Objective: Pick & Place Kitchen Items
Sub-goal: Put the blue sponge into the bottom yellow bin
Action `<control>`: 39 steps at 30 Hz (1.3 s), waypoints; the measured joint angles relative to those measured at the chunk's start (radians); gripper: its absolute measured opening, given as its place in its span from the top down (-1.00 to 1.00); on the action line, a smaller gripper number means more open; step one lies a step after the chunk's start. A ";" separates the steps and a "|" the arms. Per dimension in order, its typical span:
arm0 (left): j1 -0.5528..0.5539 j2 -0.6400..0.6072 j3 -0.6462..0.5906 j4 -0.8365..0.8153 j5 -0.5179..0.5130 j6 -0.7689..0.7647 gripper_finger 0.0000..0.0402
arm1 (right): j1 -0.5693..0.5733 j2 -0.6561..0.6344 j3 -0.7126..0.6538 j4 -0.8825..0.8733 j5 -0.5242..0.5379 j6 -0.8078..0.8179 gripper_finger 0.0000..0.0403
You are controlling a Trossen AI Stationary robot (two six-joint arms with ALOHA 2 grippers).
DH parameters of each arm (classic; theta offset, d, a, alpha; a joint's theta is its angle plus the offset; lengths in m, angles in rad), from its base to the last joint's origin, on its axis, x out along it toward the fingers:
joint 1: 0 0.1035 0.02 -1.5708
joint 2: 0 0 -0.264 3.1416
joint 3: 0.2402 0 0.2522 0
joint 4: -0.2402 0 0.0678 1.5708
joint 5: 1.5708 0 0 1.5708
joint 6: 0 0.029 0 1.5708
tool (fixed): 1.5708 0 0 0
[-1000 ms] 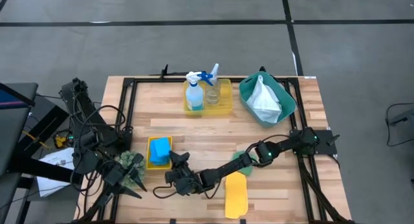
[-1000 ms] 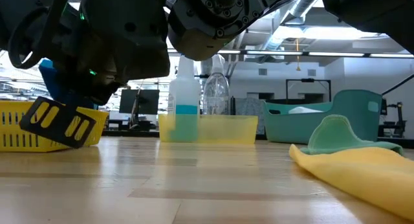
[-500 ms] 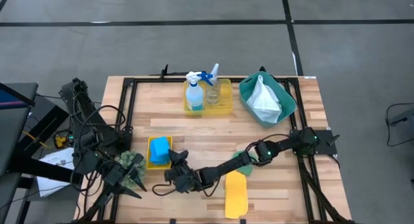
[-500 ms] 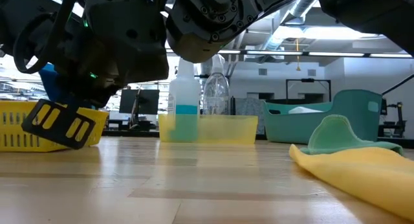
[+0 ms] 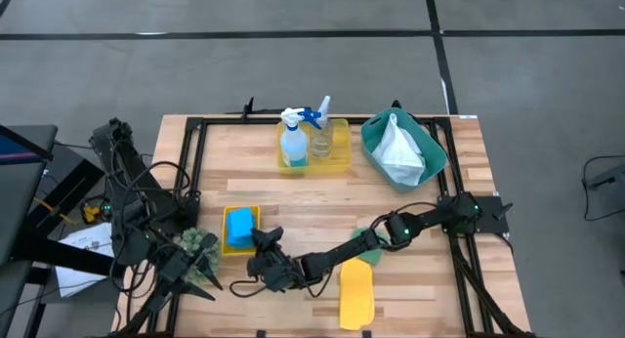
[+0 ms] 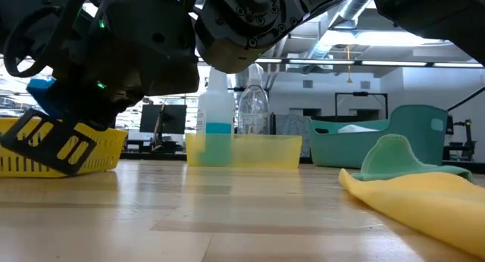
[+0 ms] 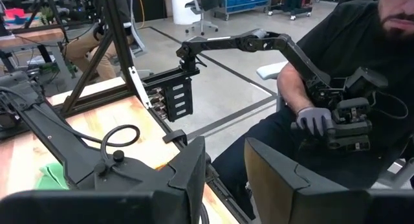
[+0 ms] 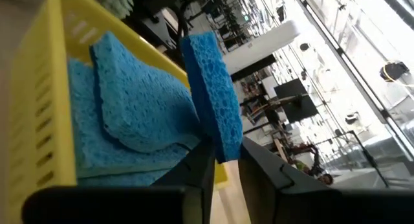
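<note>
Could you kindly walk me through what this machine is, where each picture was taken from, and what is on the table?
This is a robot with two dark arms mounted at a wooden table. One picture looks straight down from above, one looks level across the tabletop, and two come from cameras on the arms' wrists.

The right hand reaches across to a yellow tray of blue sponges. Its wrist picture shows one blue sponge standing on edge between its fingers, above the tray. The fingers look slightly parted, so I cannot tell whether it is gripped or just released.

The left hand waits at the table's near left corner, beside a spiky green ball. Its wrist camera sees a seated person beyond the table.

Also on the table: a spray bottle and clear bottle in another yellow tray, a teal bin holding a white cloth, a green cloth and a yellow cloth.
</note>
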 joint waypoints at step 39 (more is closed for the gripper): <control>0.000 0.036 0.000 -0.010 -0.018 -0.027 0.48 | 0.014 -0.002 0.000 0.062 -0.120 -0.001 0.67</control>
